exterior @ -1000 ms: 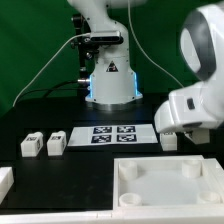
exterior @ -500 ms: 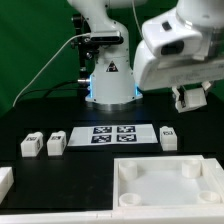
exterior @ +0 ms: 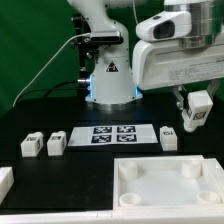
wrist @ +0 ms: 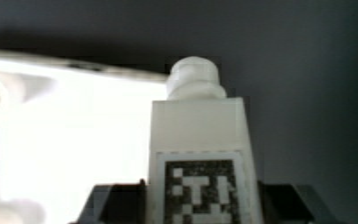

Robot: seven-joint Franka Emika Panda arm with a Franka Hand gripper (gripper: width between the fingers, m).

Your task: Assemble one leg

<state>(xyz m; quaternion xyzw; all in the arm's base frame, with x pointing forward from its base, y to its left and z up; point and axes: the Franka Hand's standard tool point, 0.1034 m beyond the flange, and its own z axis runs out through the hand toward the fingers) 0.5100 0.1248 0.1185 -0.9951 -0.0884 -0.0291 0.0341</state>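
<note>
Above the table (exterior: 90, 170), the leg (exterior: 196, 110) sits clamped between the jaws, its marker face showing.

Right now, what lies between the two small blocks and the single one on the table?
The marker board, lying flat; the exterior view shows it.

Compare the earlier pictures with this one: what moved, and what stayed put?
The arm rose from the table, its jaws shut on a leg, now held in the air. The three other legs, the marker board and the tray stayed put.
</note>
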